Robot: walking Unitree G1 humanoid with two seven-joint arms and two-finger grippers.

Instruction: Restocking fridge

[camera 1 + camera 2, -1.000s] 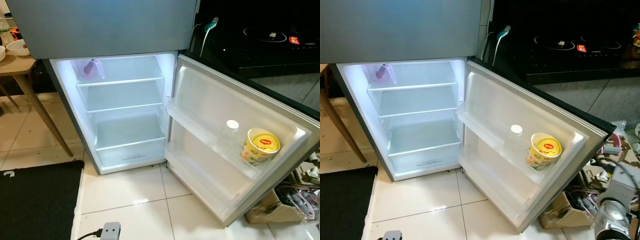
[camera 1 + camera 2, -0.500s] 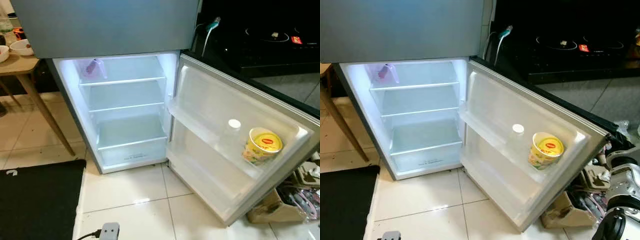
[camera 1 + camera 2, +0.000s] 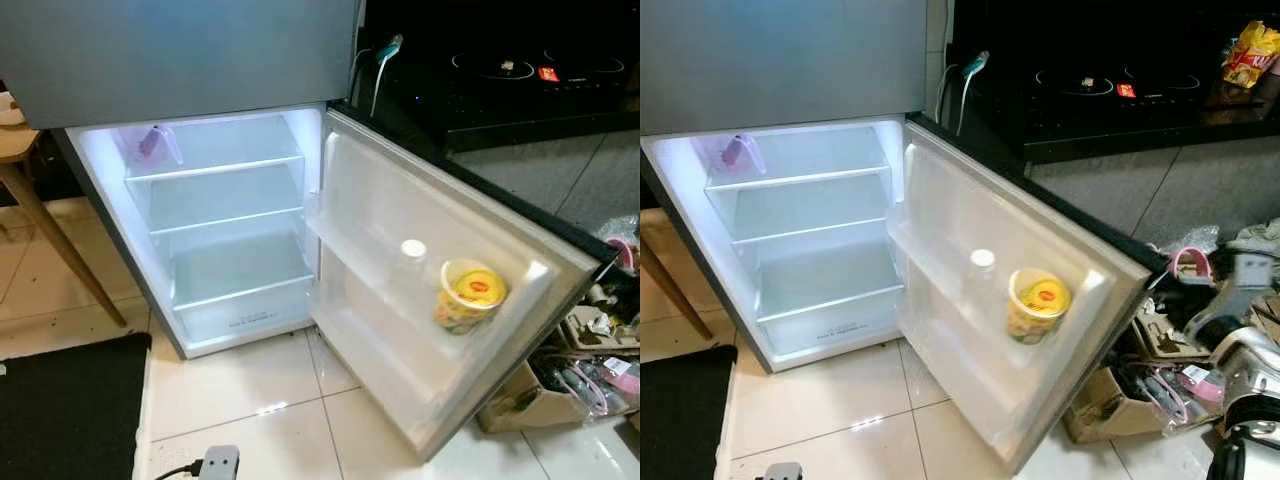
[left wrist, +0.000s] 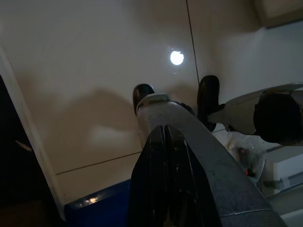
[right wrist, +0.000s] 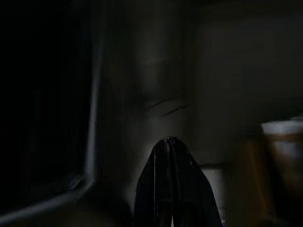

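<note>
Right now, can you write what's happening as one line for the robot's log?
task: restocking fridge | fridge door: open | door shelf: yellow cup, white-capped bottle | inner shelves: nearly bare | left gripper: shut, idle | right gripper: shut, idle

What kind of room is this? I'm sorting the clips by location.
Most likely a home kitchen: an open fridge with a noodle cup in its door shelf, a black cooktop on the counter beside it, and a tiled floor.

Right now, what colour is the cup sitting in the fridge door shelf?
Yellow, with a red logo on its lid: the cup shows best in the left eye view.
</note>
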